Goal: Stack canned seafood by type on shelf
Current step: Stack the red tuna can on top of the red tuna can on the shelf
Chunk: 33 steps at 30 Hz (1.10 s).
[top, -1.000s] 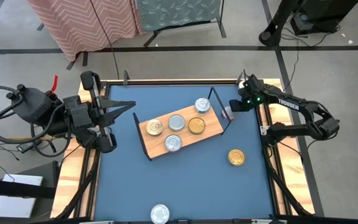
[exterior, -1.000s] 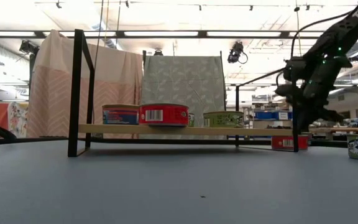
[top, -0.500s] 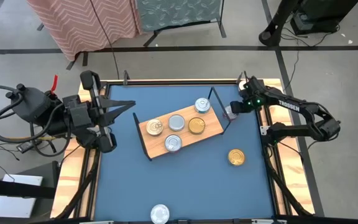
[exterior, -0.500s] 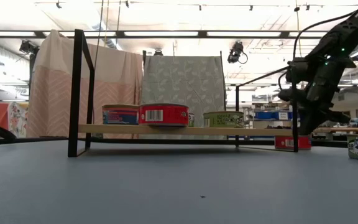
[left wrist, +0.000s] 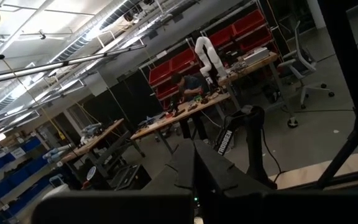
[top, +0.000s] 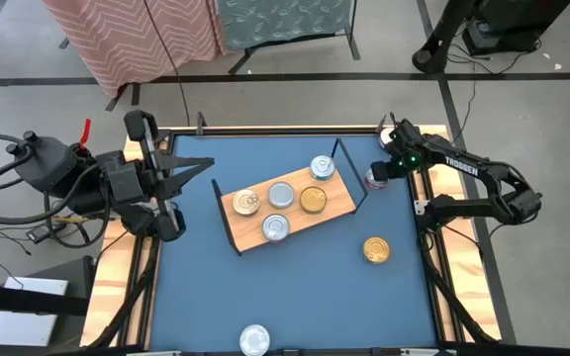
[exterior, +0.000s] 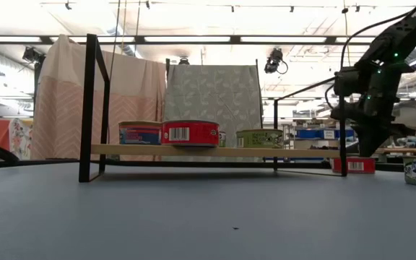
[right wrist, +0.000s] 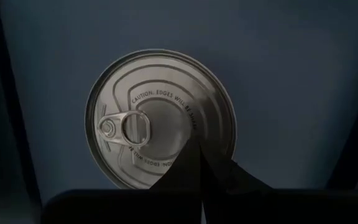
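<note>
The light-wood shelf (top: 336,210) stands mid-table on black wire end frames and carries several tins: silver lids (top: 323,167), (top: 281,195), (top: 276,227) and gold lids (top: 313,200), (top: 246,203). A silver-lidded, red-sided tin (top: 372,179) (exterior: 354,165) sits on the blue table just beyond the shelf's right end frame. My right gripper (top: 378,173) (right wrist: 199,149) is shut, pointing down onto that tin. A gold tin (top: 375,249) and a silver tin (top: 254,339) lie loose on the table. My left gripper (top: 209,164) waits shut at the table's left edge. My right gripper comes from above, pointing down, and its shut fingertips (right wrist: 197,163) press on the silver lid (right wrist: 166,93) of the red-sided tin, beside the pull tab toward the rim. The tin stays flat on the table, lid up.
The shelf's black right end frame (top: 349,168) stands close to the left of the pressed tin. The table's wooden rim (top: 416,188) runs just to its right. Open blue table lies in front of the shelf. Fabric screens stand beyond the far edge.
My right gripper has moved toward the table's right edge, staying shut. The red-sided tin under it has slid along the table the same way, a little farther from the shelf's right end frame, still flat.
</note>
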Each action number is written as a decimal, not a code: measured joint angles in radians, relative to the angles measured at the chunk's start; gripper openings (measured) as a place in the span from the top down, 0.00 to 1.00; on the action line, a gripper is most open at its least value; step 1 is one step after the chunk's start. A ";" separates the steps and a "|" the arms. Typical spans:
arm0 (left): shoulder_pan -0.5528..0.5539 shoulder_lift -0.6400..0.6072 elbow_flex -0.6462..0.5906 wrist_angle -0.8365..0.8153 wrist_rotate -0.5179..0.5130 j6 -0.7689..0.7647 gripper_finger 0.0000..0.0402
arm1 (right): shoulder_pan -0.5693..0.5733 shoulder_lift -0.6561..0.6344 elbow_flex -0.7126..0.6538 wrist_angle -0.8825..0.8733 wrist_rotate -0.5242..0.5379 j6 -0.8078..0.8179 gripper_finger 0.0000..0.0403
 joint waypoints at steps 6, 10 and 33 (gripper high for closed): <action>0.000 0.000 0.000 0.000 0.000 -0.002 0.99 | 0.000 0.000 -0.007 0.004 0.003 -0.007 1.00; 0.000 0.000 0.000 0.000 0.000 -0.002 0.99 | -0.008 0.000 -0.007 0.000 0.014 0.000 1.00; 0.004 0.000 0.000 0.016 0.000 0.001 0.99 | 0.120 -0.045 0.050 0.073 0.055 0.090 1.00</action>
